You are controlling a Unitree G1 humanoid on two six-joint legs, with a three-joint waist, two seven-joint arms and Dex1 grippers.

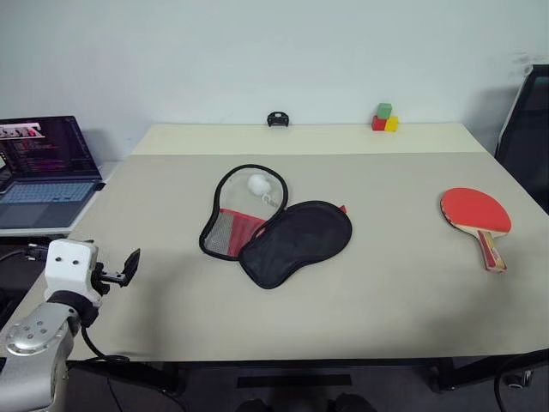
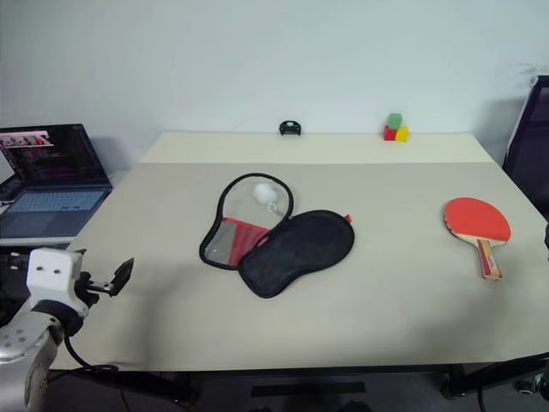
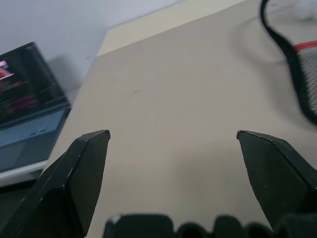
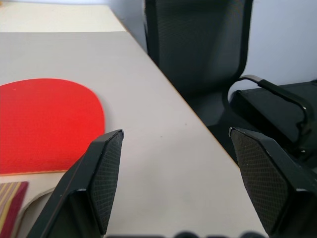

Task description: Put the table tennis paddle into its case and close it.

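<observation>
A broad beige table (image 1: 171, 309) stands against a pale wall. Near its middle lies the paddle-shaped soft fabric case (image 1: 274, 225), opened flat: the solid black half (image 1: 296, 242) rests nearer the front edge and overlaps the other half, which shows red lining and black mesh (image 1: 230, 232) inside a loop of black piping. A small white ball (image 1: 257, 183) sits within the rounded end of that piped half.

The round red-rubber-faced table tennis paddle (image 1: 476, 212), pale wood at its edge, lies flat towards the table's right side, well apart from the case, with its short red-and-yellow striped handle (image 1: 491, 252) pointing toward the front edge.

The left gripper (image 3: 173, 135) hangs over the table's front left corner, its two black fingers (image 3: 81, 168) spread wide and holding nothing; the case's piping is seen beyond them. The right gripper (image 4: 176, 131), near the table's right edge, also has its fingers (image 4: 106, 168) well apart and empty, just beside the paddle's red face.

At the far edge stand a small black object (image 1: 277, 118) and a stack of green, red and yellow blocks (image 1: 384, 118). An open laptop (image 1: 39, 167) sits on a surface to the left; a black mesh office chair (image 4: 198, 44) stands to the right.
</observation>
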